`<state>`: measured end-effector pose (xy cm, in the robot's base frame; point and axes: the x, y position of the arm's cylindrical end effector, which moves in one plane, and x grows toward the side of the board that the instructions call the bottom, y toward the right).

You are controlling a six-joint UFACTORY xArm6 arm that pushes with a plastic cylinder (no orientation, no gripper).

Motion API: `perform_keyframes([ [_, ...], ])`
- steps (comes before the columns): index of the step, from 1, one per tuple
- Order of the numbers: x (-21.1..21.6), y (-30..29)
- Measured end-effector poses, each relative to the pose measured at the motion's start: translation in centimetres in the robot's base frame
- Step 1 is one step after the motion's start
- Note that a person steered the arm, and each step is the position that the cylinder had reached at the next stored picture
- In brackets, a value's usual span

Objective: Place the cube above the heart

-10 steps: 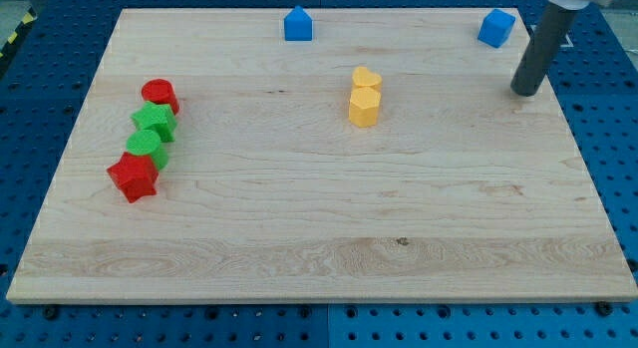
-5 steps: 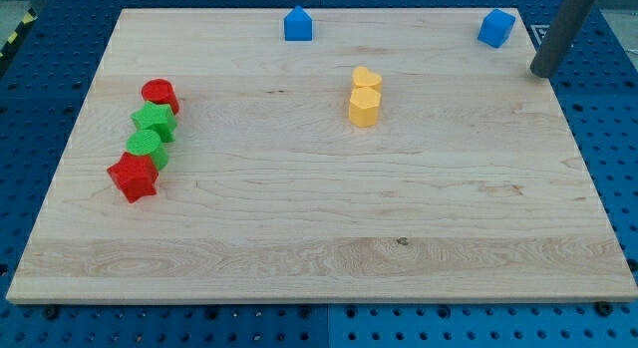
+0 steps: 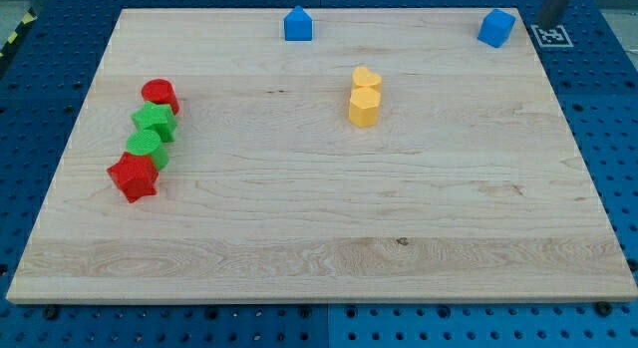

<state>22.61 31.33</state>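
A blue cube (image 3: 495,28) sits at the top right corner of the wooden board (image 3: 319,208). A yellow heart (image 3: 366,79) lies near the board's middle, touching a yellow hexagon (image 3: 364,107) just below it. My tip (image 3: 550,19) is at the view's top right edge, just off the board, to the right of the blue cube and apart from it. Only the rod's lowest part shows.
A blue house-shaped block (image 3: 298,25) sits at the top edge. At the left, a red cylinder (image 3: 159,94), a green star (image 3: 155,120), a green cylinder (image 3: 146,147) and a red star (image 3: 133,176) form a slanted row.
My tip has moved up and to the right, from the board's right side to beyond its top right corner. No block has moved.
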Motion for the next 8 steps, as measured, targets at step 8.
perform_keyframes([
  [8, 4.3, -9.6],
])
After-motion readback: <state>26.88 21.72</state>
